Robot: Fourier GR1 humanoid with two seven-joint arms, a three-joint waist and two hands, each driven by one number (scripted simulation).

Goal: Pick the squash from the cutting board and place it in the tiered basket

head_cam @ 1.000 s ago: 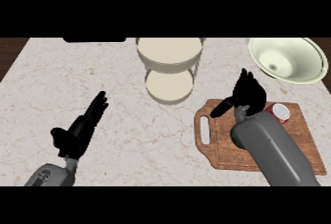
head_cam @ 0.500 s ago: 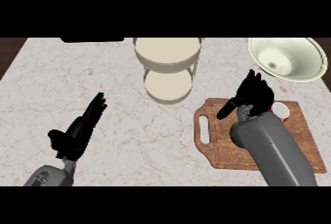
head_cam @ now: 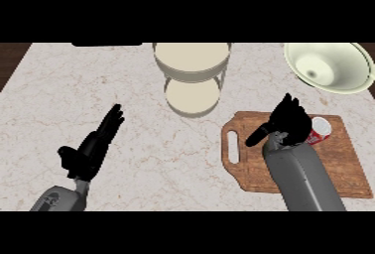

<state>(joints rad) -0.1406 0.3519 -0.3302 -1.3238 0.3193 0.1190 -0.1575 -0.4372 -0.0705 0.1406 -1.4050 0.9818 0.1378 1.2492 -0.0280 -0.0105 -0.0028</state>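
Observation:
A wooden cutting board (head_cam: 344,173) with a handle slot lies at the right of the counter. A small red and white object (head_cam: 321,131) sits at its far edge, beyond the squash, which is hidden under my right hand and forearm; my hand partly hides the red and white object too, so I cannot tell its shape. My right hand (head_cam: 287,121) hovers over the board just left of that object, open, fingers straight and pointing away, thumb out to the left. The cream tiered basket (head_cam: 192,60) stands at the back centre, its lower tier (head_cam: 192,95) nearer me. My left hand (head_cam: 93,145) rests open at the left.
A large pale green bowl (head_cam: 331,68) stands at the back right, just beyond the board. A dark object (head_cam: 107,44) shows at the counter's far edge, left of the basket. The marble counter (head_cam: 154,163) stretches between my two hands.
My right hand has shifted slightly to the right and nearer, closing in on the red and white object. The left hand has not moved.

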